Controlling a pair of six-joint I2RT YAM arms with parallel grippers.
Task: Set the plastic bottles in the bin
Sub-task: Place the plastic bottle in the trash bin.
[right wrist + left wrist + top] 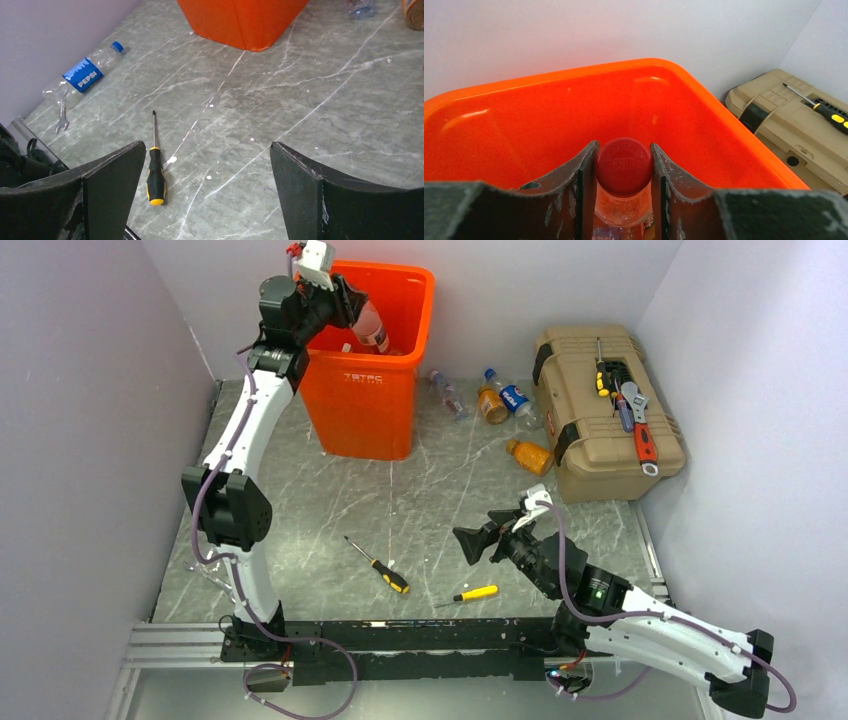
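My left gripper (356, 310) is up over the open orange bin (366, 400) and is shut on a clear bottle with a red cap (624, 164); the bottle (373, 330) hangs inside the bin's mouth (549, 82). Loose bottles lie on the table right of the bin: a clear one (447, 395), an orange one (491, 404), a blue-labelled one (516, 398) and another orange one (530, 455). My right gripper (478, 540) is open and empty low over the table middle (207, 147). A Pepsi bottle (82, 75) lies by the left wall.
A tan toolbox (580, 420) with tools on its lid stands at the right. Two yellow-handled screwdrivers (380, 566) (476, 592) lie near the front; one shows in the right wrist view (155, 165). A small wrench (61, 117) lies near the Pepsi bottle.
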